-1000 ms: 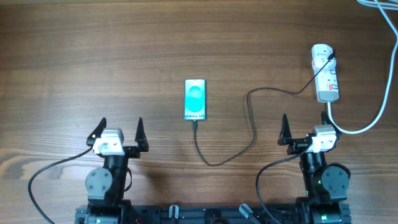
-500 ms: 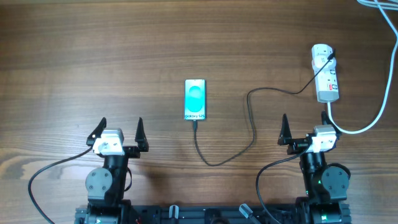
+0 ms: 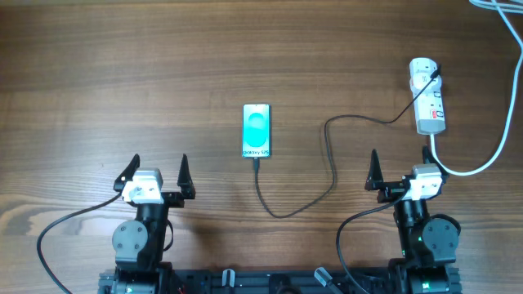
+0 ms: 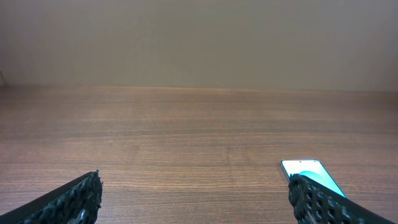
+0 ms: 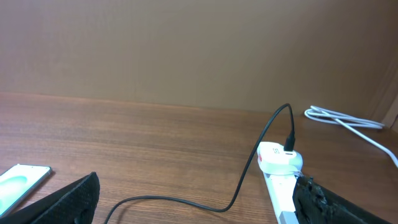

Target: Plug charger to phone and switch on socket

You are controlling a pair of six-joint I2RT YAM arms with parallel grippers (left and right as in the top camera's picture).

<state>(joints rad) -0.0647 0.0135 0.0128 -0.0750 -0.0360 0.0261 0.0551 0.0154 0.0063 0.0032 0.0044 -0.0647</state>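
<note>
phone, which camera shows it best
The overhead view: the whole phone shows, screen lit. The left wrist view shows only its far end, the right wrist view just a part at the left edge.

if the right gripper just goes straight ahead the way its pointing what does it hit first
Height is unclear, so I can't say whether the right gripper would meet or pass above the charger cable, lying across its path; the socket sits just right of that line.

Left gripper (image 3: 158, 163), jaws wide apart, right gripper (image 3: 400, 159) the same, both arms folded back over their bases
</note>
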